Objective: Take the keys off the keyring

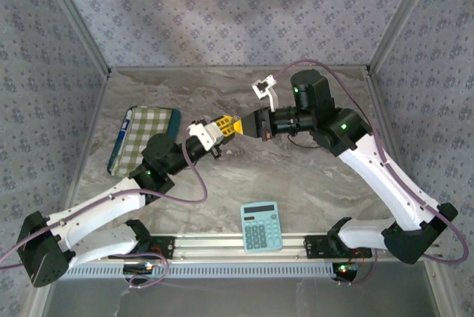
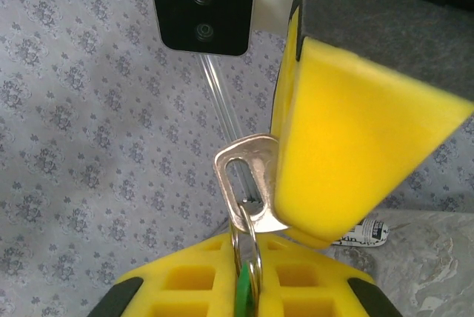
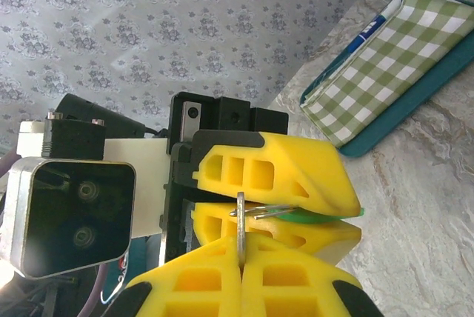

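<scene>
We see the left gripper (image 2: 248,254) closed tight on the green key (image 3: 311,215) and the keyring (image 2: 255,272), above the table (image 1: 296,176), while the right gripper (image 3: 241,258) pinches the metal key (image 2: 248,176), probably to pull it off.

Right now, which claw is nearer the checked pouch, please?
Left. The left claw is a short way from the checked pouch; the right claw sits beyond that, farther off.
</scene>
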Robot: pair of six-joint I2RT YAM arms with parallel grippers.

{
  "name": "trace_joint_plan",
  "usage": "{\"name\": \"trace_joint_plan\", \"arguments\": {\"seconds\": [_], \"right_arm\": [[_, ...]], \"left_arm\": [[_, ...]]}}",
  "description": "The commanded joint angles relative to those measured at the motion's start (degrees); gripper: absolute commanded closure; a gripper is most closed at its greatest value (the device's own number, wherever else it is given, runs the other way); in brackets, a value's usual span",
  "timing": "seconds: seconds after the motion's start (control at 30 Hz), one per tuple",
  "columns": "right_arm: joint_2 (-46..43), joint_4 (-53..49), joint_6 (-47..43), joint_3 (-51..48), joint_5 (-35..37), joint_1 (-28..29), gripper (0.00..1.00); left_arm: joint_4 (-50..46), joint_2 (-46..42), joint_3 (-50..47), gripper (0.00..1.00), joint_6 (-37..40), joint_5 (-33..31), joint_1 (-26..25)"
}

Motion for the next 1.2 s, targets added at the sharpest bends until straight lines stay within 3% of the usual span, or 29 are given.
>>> {"name": "trace_joint_plan", "arguments": {"seconds": [0.0,0.43,0.97,1.17], "right_arm": [[-2.0,0.8,1.1,-0.5,-1.2,-0.6,1.00],[-2.5,3.1,2.5,-1.3,-1.6,-1.0,1.00],[-2.9,3.2,2.6,-2.1,-1.9,-1.0,1.00],[-3.4,3.5,2.9,-2.5,-2.1,-1.2,1.00]], "left_arm": [[2.0,-0.3,1.6,0.91,-0.4,-1.0,0.0],[2.2,0.6,2.3,0.81,-0.8,-1.5,0.2],[5.0,1.3,3.2,0.83,-0.7,0.1,0.3],[4.6,1.4,3.3,0.97,-0.7,0.7,0.3]]}}
